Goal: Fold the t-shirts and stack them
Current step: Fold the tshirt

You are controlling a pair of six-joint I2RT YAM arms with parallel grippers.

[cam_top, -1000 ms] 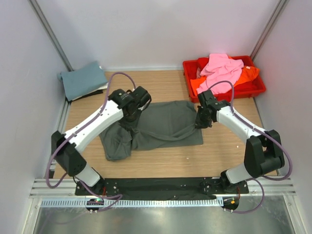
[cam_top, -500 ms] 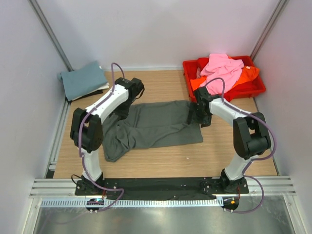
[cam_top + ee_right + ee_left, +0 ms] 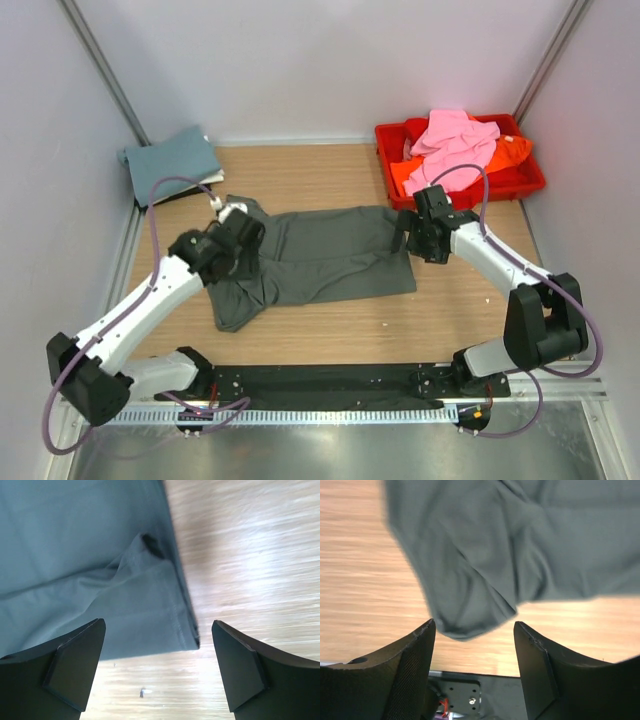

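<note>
A dark grey t-shirt (image 3: pixel 325 255) lies folded lengthwise across the middle of the wooden table, with a bunched sleeve end at its left. My left gripper (image 3: pixel 236 243) hovers open over that left end, and the cloth (image 3: pixel 520 545) lies below its jaws (image 3: pixel 474 625), which hold nothing. At the shirt's right edge my right gripper (image 3: pixel 409 232) is open wide. The hem corner (image 3: pixel 170 610) lies on the table beneath its empty jaws (image 3: pixel 158 624). A folded dusty teal t-shirt (image 3: pixel 170 165) sits at the back left. Pink (image 3: pixel 455 140) and orange (image 3: pixel 512 152) t-shirts are heaped in a tray.
The red plastic tray (image 3: pixel 530 182) stands at the back right corner. Pale walls close in the table on three sides. A black base plate (image 3: pixel 320 380) and metal rail run along the near edge. Bare wood shows in front of the grey shirt.
Both grippers have opened and let go of the grey shirt. The left gripper has swung back toward the near left over the sleeve end, and the right one has drawn back slightly.
</note>
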